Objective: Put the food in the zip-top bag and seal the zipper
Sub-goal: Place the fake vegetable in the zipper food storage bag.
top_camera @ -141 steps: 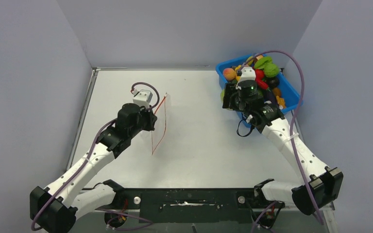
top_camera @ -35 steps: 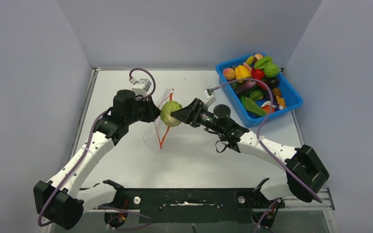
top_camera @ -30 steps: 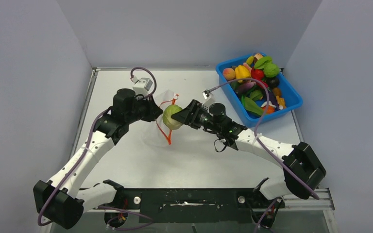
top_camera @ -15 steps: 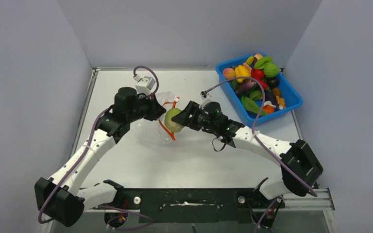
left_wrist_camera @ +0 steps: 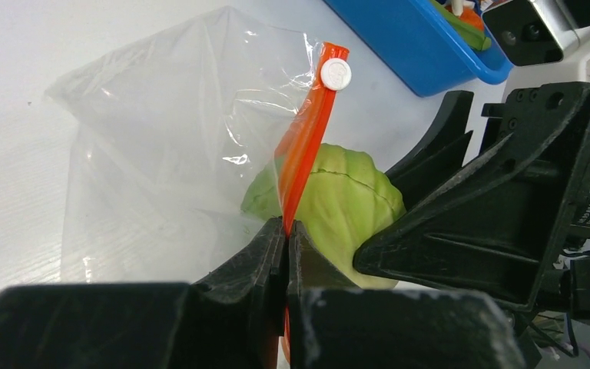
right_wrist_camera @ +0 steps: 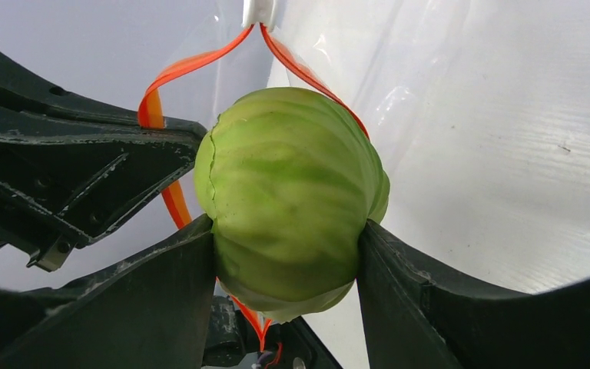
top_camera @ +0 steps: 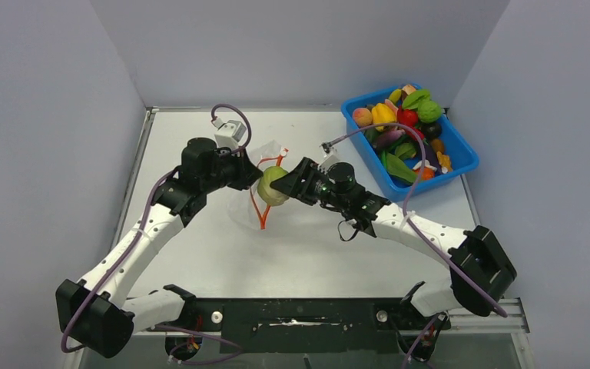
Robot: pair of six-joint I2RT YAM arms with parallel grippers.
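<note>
- Two left fingers [left_wrist_camera: 280, 242] are pressed together on the zipper [left_wrist_camera: 307, 146], holding one lip of the bag [left_wrist_camera: 161, 138] up off the worktop [top_camera: 315, 246].
- Spread wide, the right fingers [top_camera: 290, 183] clamp the cabbage [right_wrist_camera: 288, 200] by its sides. It sits in the bag's mouth, and in the right wrist view the orange strip curves round it from 9 to 1 o'clock.
- Progress, as I judge it: the first item is partway in and not released, and nothing else looks bagged.
- Left to do: the other food [top_camera: 403, 127] lies in the tub [left_wrist_camera: 399, 38] at 2 o'clock, and the zipper is open, its white slider [left_wrist_camera: 335, 74] at one end.
- Pale and matte, the worktop is closed in by plain grey walls [top_camera: 292, 46] at 9, 12 and 3 o'clock.
</note>
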